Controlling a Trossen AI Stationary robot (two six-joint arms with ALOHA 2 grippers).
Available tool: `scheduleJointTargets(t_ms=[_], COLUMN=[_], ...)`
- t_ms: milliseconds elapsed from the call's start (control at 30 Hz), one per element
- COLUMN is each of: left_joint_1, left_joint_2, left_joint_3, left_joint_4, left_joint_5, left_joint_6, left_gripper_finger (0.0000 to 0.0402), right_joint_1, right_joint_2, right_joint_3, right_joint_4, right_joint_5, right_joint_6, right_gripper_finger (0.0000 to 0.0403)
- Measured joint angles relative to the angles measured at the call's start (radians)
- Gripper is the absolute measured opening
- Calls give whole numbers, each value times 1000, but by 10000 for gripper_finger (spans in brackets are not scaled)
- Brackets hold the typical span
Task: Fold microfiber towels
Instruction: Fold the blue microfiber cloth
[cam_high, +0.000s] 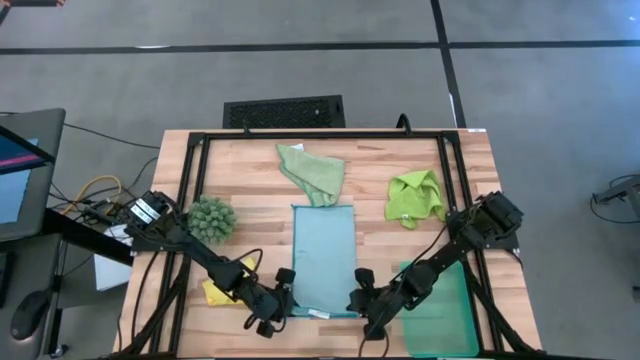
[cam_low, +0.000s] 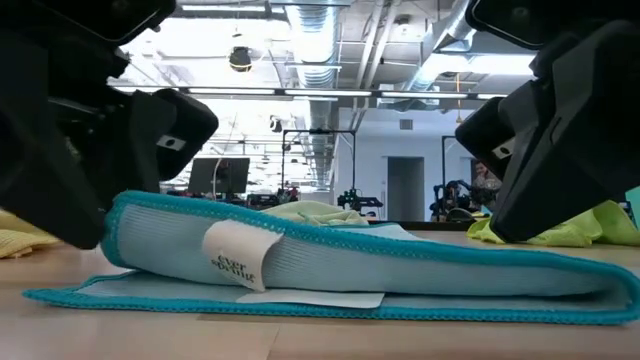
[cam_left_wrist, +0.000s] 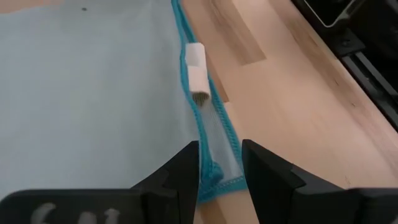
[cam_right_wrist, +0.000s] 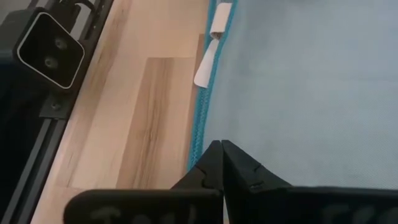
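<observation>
Light blue towel (cam_high: 323, 258): lies folded into a long rectangle at the middle of the wooden table (cam_high: 250, 170), its near edge between the two grippers; the low view shows a doubled layer with a white label tab (cam_low: 240, 255) at that edge.
Handling: I judge it light, soft and limp; it will sag and drag unless lifted at two corners together, and the teal stitched hem gives the firmest bite.
Where to hold: the two near corners, one per arm, right on the hem.
Left gripper (cam_left_wrist: 219, 167): at the towel's near left corner, fingers partly apart with the hem corner lying between them; whether they actually pinch it is not clear.
Right gripper (cam_right_wrist: 221, 163): at the near right corner, fingertips pressed together at the towel's edge; whether cloth is caught between them cannot be told.
Other towels: pale sage green towel (cam_high: 312, 172) crumpled at the far middle, lime green towel (cam_high: 416, 196) bunched far right.
Yellow towel (cam_high: 221, 290): mostly covered by the left arm.
Teal tray (cam_high: 448, 310): partly hidden under the right arm.
Dark-green spiky clump (cam_high: 211, 217): sits left of the blue towel, apart from it.
</observation>
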Motion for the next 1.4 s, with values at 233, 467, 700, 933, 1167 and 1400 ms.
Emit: scheduleJointTargets(t_ms=[233, 467, 700, 933, 1167, 1400], left_joint_1=[-12, -12, -12, -12, -8, 50], left_joint_2=[0, 0, -3, -39, -100, -80], left_joint_3=[-18, -50, -47, 20, 61, 20], left_joint_4=[5, 5, 3, -81, -131, 12], left_joint_5=[-15, -15, 20, 107, 37, 22], left_joint_6=[-13, -76, -88, -138, -51, 41], left_gripper_finger=[114, 114, 114, 114, 114, 114], right_joint_1=[0, 0, 0, 0, 0, 0], right_joint_2=[0, 0, 0, 0, 0, 0], right_joint_3=[0, 0, 0, 0, 0, 0], right_joint_4=[1, 0, -1, -5, -6, -6], right_joint_5=[2, 2, 2, 2, 2, 2], right_joint_6=[0, 0, 0, -2, -2, -2], right_gripper_finger=[22, 23, 26, 26, 22, 23])
